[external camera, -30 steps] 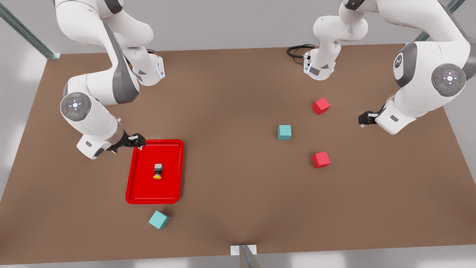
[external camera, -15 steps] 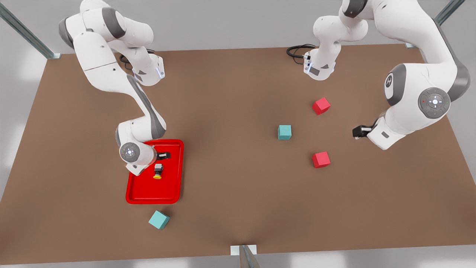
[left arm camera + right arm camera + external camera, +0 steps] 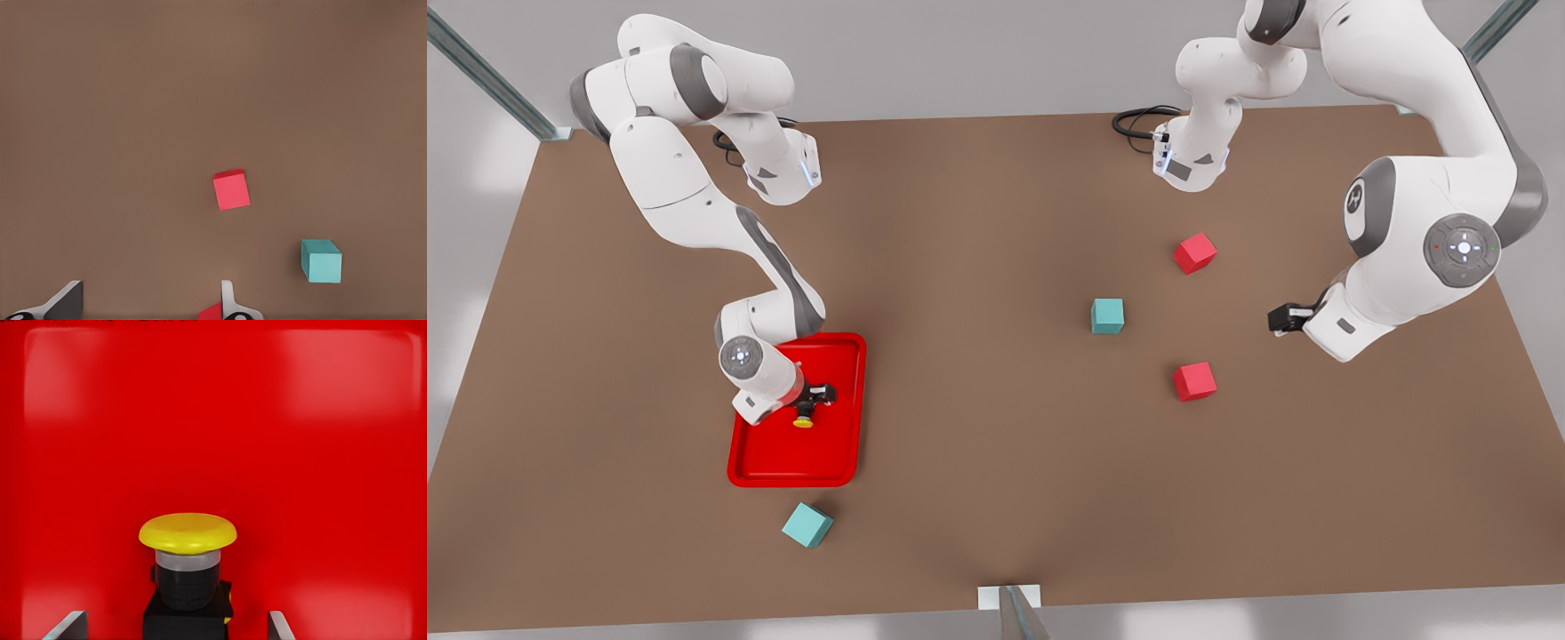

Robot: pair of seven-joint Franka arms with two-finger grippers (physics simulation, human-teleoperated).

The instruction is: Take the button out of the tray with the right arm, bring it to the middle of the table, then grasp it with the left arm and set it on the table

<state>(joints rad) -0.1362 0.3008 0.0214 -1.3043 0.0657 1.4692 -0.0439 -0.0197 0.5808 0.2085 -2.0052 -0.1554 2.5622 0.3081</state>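
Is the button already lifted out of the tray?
No, the button lies in the red tray, between the open fingers of the right gripper.

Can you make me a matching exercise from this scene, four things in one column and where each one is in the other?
Things:
1. button
2. right hand
3. left hand
4. teal cube

Places:
A. on the table just outside the tray's near rim
B. over bare table on the front view's right
C. lying in the red tray
D. open around the button

Pairs: 1-C, 2-D, 3-B, 4-A
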